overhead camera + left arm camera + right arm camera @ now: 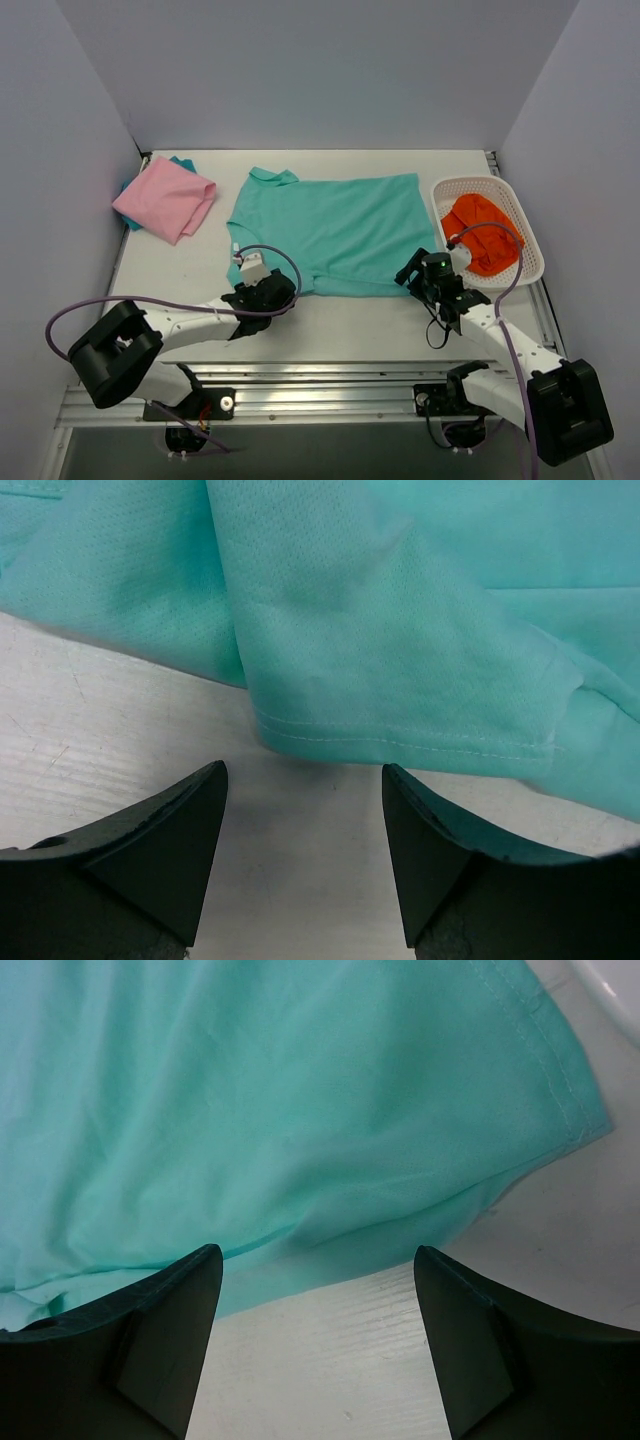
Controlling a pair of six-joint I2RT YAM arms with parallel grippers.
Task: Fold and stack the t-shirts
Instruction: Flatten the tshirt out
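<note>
The mint-teal t-shirt (335,230) lies spread nearly flat on the white table (340,330), a fine-mesh cloth with soft creases and stitched hems. In the left wrist view, a sleeve of it (400,680) sits just ahead of the left gripper (305,780). Its hemmed edge lies just beyond the fingertips and does not touch them. The jaws stand wide apart with only bare table between them. In the right wrist view, the shirt's near edge (300,1140) runs just ahead of the right gripper (318,1260). Its bottom hem corner lies ahead and to the right of the jaws. These jaws are also spread wide and hold nothing.

From above, the left gripper (262,293) is at the shirt's near left corner and the right gripper (412,272) at its near right corner. A pink t-shirt (165,200) lies loosely folded, well to the left of the left jaws, with a sliver of blue cloth (183,161) under it.

Just to the right of the right jaws stands a white lattice basket (480,183) holding a crumpled orange cloth (478,232).
</note>
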